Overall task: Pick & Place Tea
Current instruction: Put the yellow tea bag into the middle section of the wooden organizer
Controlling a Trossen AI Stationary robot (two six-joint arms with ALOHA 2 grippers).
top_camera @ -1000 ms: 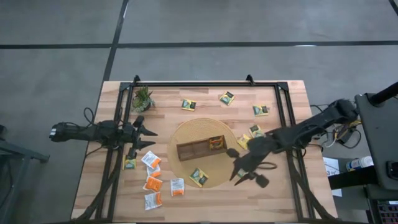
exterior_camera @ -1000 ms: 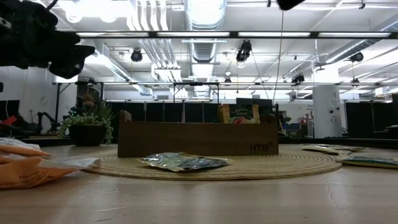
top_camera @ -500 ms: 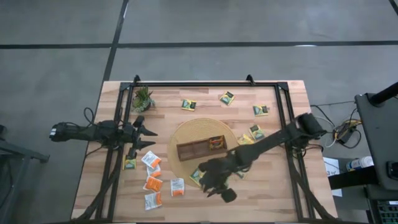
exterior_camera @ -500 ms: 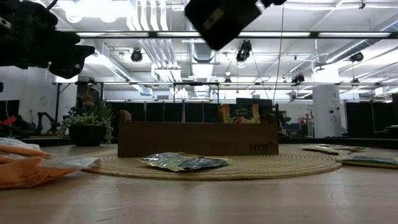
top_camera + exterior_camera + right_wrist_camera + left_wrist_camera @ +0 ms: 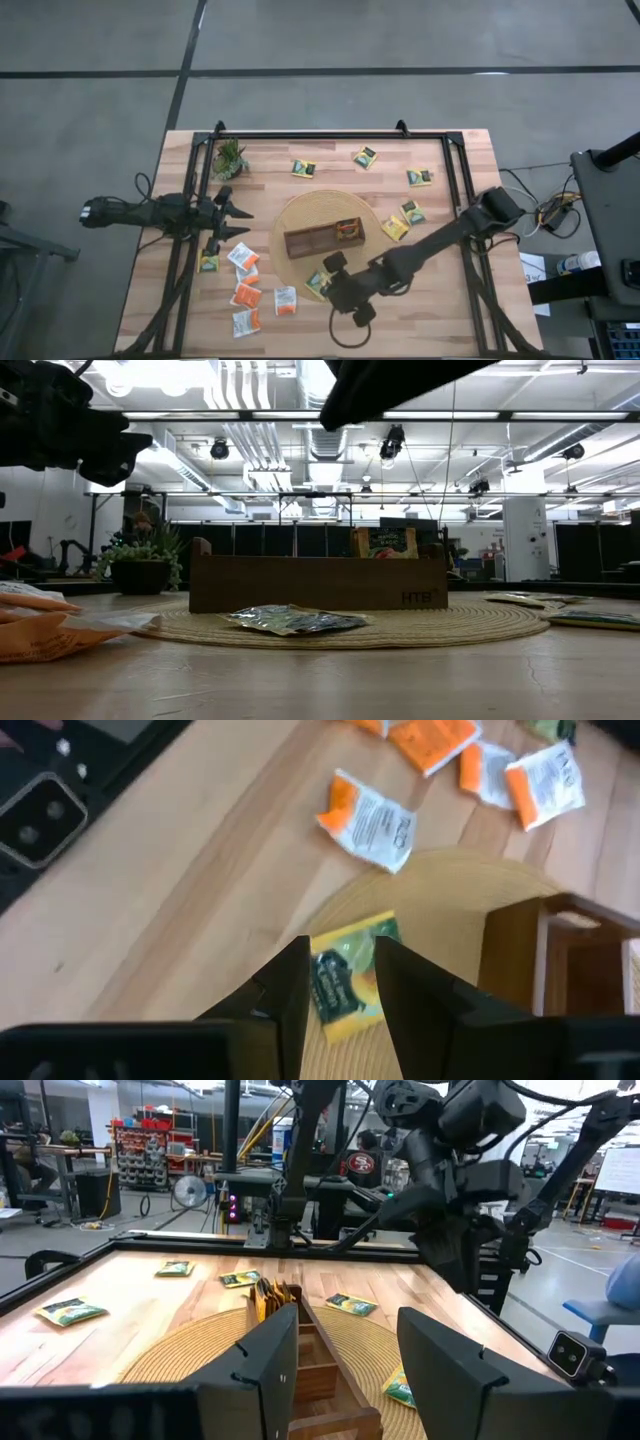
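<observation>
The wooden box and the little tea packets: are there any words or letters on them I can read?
"HTB": letters on the front of the wooden box, near its right end in the low view.
Yellow tea packet on the round mat: print too blurred to read.
White and orange tea packet on the table: dark lines of print, too small to read.

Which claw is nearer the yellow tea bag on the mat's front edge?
Right. The right claw is open high above the yellow tea bag on the mat. The left claw waits open at the table's left side, well away.
</observation>
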